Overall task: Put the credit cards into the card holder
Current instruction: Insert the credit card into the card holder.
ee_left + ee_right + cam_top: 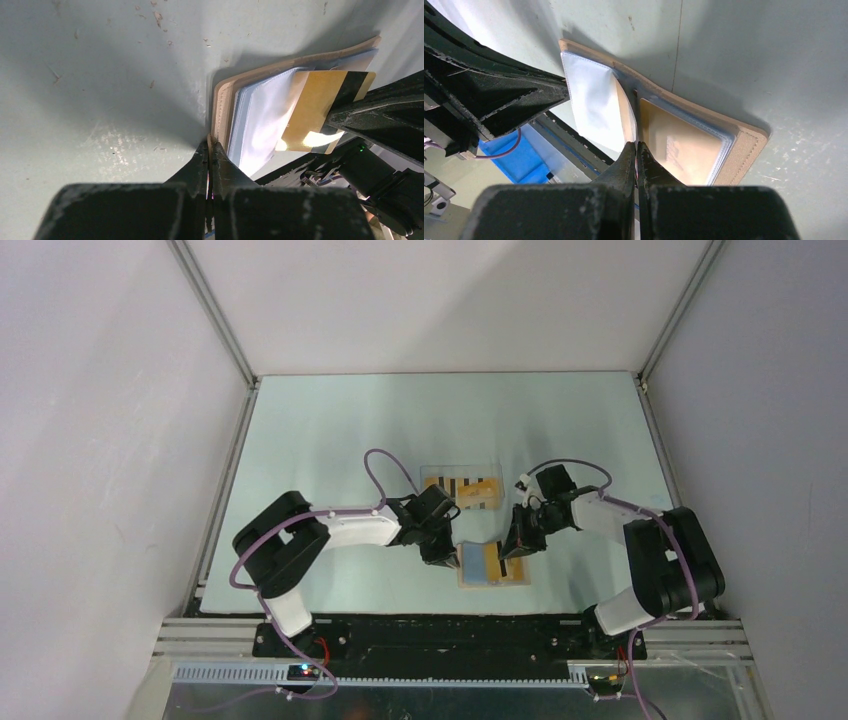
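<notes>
Tan card holder (480, 568), seemingly lengthwise left-right

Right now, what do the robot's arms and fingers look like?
Both the left arm and right arm are made of smooth white tubes joined by chunky black rounded joints. A thin purple cable loops along each one. The left fingers and right fingers are black, wedge-shaped and pointed, with a rough, scuffed grey-speckled surface.

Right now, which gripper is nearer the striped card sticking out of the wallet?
Right. The right gripper is shut on the card's outer end. The left gripper pinches the wallet's tan edge, beside the card but not touching it.
</notes>
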You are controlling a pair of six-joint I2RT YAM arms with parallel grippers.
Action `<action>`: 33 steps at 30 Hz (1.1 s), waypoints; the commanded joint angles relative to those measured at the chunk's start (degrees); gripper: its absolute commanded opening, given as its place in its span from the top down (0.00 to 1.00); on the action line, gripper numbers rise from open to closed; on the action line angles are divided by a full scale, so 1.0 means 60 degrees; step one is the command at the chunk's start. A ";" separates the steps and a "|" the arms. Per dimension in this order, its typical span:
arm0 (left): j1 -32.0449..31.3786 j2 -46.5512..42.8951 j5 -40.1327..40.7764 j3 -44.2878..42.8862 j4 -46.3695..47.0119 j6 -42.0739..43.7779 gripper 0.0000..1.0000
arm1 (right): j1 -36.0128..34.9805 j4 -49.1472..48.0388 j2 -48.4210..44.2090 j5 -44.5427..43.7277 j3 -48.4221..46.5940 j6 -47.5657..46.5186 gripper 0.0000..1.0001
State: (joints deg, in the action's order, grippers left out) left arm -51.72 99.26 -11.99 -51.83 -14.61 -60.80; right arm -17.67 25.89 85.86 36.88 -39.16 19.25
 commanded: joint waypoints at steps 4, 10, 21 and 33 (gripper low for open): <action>0.0008 0.0292 0.0402 -0.0125 -0.0247 0.0344 1.00 | -0.0383 -0.0987 0.0475 -0.0421 -0.0212 -0.0018 1.00; 0.0007 0.0284 0.0387 -0.0127 -0.0248 0.0348 1.00 | -0.0631 -0.1864 0.0437 -0.0303 0.0225 0.0496 1.00; -0.0006 0.0281 0.0397 -0.0137 -0.0258 0.0348 1.00 | -0.1806 -0.2557 0.0547 -0.0557 0.0579 0.1700 0.93; -0.0009 0.0212 0.0449 -0.0166 -0.0249 0.0435 1.00 | -0.2599 -0.2132 0.0832 -0.0871 0.0091 0.1679 0.67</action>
State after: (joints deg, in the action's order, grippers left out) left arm -51.72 99.39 -12.16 -51.99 -14.76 -60.12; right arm -29.85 12.38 88.64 34.30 -37.41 29.67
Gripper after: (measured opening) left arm 0.023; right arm 0.288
